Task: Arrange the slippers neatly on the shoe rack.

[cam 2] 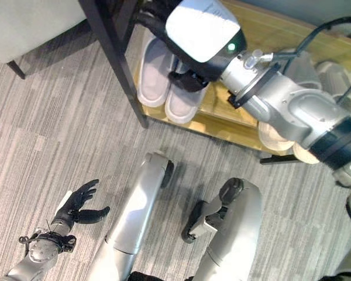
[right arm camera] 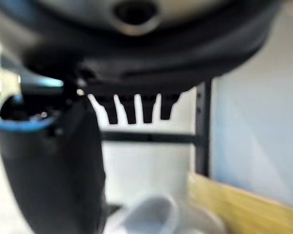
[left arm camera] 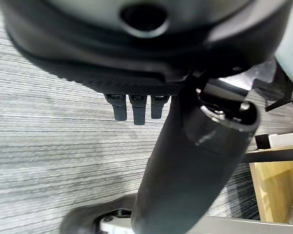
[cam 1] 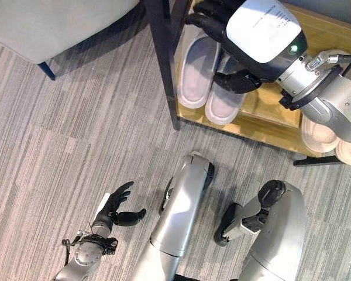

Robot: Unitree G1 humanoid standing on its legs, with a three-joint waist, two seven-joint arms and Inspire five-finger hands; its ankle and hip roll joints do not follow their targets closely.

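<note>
Right hand (cam 1: 237, 35): above the rack's lower shelf, over the pale slippers; fingers straight in its wrist view, thumb spread beside them, grasping nothing.
Carpet (cam 1: 58, 152): grey, striped, wide bare stretch in front of the rack.
Shoe rack (cam 1: 251, 117): wooden shelf, dark post at its left front corner.
Pale slippers (cam 1: 207, 82): side by side at the shelf's left end, heels near the front edge.
Beige slippers (cam 1: 333, 140): at the shelf's right end.
Left hand (cam 1: 114, 209): low over the carpet, fingers loose, well apart from the rack.

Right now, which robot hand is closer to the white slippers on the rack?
The right robot hand hangs right above the white slippers. The left robot hand is far away, open over the carpet.
</note>
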